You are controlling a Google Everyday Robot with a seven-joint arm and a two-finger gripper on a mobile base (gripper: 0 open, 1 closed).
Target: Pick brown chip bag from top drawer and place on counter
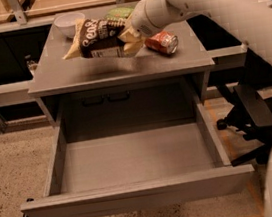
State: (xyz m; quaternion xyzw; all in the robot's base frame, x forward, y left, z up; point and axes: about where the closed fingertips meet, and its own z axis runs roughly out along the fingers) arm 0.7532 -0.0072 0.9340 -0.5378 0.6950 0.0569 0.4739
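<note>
The brown chip bag (100, 39), dark brown with cream-yellow ends and white lettering, hangs just above the grey counter (70, 74), casting a shadow on it. My gripper (129, 34) is at the bag's right end, shut on it, with the white arm reaching in from the upper right. The top drawer (138, 196) stands pulled out below the counter, its inside bare.
On the counter stand a white bowl (69, 23) at the back left, a green snack bag (118, 13) behind the brown bag, and a red soda can (162, 42) lying on its side to the right. A black office chair (253, 114) stands to the right.
</note>
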